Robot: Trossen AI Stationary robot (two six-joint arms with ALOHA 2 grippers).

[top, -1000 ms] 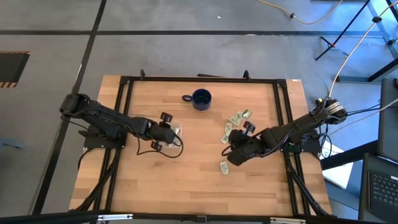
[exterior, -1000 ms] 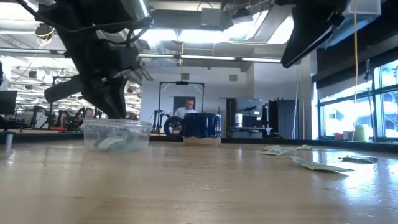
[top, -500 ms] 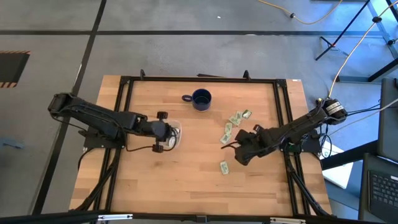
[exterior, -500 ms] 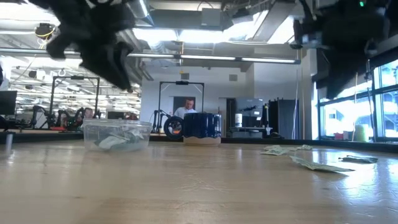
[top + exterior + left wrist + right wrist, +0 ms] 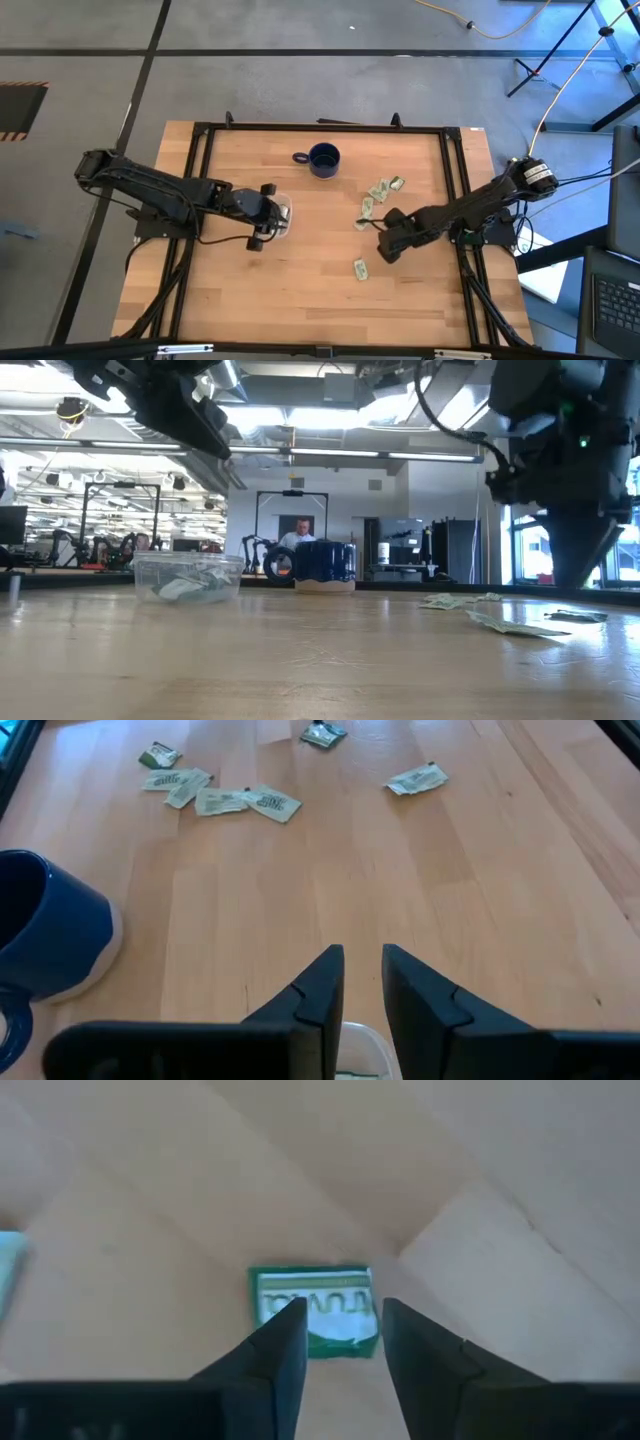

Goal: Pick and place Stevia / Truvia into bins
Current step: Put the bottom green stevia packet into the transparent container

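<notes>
Low view — clear tub (image 5: 187, 574) with several sachets (image 5: 183, 589) inside, blue mug (image 5: 322, 560) behind — both pincers parted, empty.

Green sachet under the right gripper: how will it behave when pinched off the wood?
Probably floppy and very light: the sachet is a thin flat packet lying flush on the table. The right gripper, open above it, may slide it rather than lift it.
</notes>
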